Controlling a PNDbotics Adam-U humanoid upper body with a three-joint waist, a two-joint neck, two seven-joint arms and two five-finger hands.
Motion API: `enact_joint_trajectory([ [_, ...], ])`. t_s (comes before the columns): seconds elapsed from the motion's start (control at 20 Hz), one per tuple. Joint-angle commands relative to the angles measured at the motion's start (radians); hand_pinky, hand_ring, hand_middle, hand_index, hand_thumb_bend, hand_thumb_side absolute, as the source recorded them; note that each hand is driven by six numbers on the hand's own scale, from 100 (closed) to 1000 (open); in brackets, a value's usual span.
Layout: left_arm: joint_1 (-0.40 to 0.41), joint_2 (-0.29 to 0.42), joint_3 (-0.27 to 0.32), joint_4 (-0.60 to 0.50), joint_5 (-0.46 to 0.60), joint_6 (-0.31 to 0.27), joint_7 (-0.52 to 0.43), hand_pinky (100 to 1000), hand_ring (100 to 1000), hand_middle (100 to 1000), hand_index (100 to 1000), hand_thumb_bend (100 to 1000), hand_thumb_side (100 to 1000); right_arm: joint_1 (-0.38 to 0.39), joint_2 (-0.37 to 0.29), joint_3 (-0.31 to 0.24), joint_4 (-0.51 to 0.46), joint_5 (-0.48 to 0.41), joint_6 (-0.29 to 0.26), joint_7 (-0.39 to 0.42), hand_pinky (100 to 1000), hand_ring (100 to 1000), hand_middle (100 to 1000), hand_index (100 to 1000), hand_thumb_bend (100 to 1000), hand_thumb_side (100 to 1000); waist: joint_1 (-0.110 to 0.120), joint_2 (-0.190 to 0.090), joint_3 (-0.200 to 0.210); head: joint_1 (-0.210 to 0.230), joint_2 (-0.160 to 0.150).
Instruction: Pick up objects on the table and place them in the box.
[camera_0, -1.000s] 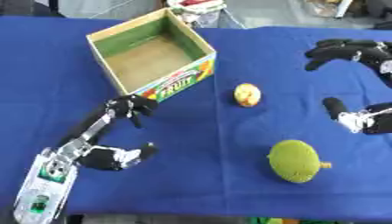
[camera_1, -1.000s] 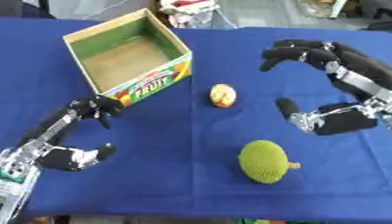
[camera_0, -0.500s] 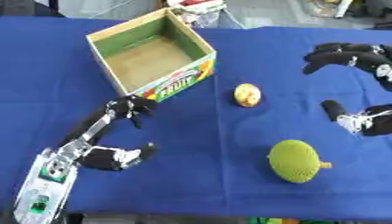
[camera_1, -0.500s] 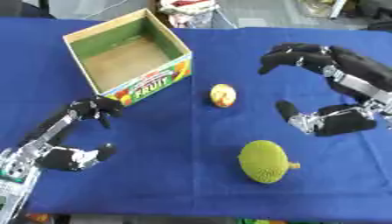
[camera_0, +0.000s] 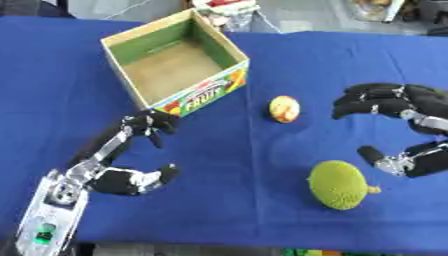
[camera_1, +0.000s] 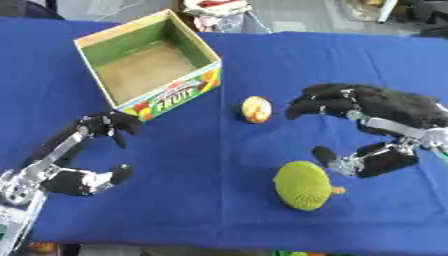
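Note:
An open cardboard fruit box (camera_0: 174, 67) stands empty at the back left of the blue table. A small yellow-and-red fruit (camera_0: 284, 108) lies to its right. Nearer the front sits a bumpy green round fruit (camera_0: 341, 184). My right hand (camera_1: 376, 120) hovers to the right of both fruits, open, fingers arched toward the small fruit and thumb near the green one, touching neither. My left hand (camera_0: 122, 160) rests open at the lower left, fingertips just short of the box's front corner.
The blue tablecloth (camera_0: 245, 215) covers the whole work surface. Clutter lies beyond the table's far edge (camera_0: 227, 9). Open cloth stretches between the box and the fruits.
My right hand has moved down, closer to the two fruits. The left hand, box and fruits have stayed put.

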Motion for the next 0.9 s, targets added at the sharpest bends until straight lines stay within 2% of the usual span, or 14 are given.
enact_joint_trajectory([
  [0.05,-0.005,0.017,0.002,-0.010,0.003,-0.001,-0.004,563,736,753,876,475,576,-0.007,-0.036,0.008,0.014,0.037,-0.023,0.002,958,891,800,957,100,190,-0.001,-0.016,0.001,0.000,0.005],
  [0.3,-0.004,0.018,0.001,-0.010,0.003,-0.001,-0.005,563,736,753,876,474,576,0.006,-0.043,0.029,0.037,0.093,-0.048,-0.002,958,893,810,959,100,249,-0.003,-0.016,0.003,0.000,0.005],
  [0.9,-0.006,0.021,0.001,-0.010,0.003,-0.003,-0.008,564,736,754,876,473,577,0.025,-0.056,0.058,0.080,0.190,-0.090,-0.029,959,894,819,960,100,322,-0.005,-0.017,0.004,0.001,0.005],
])
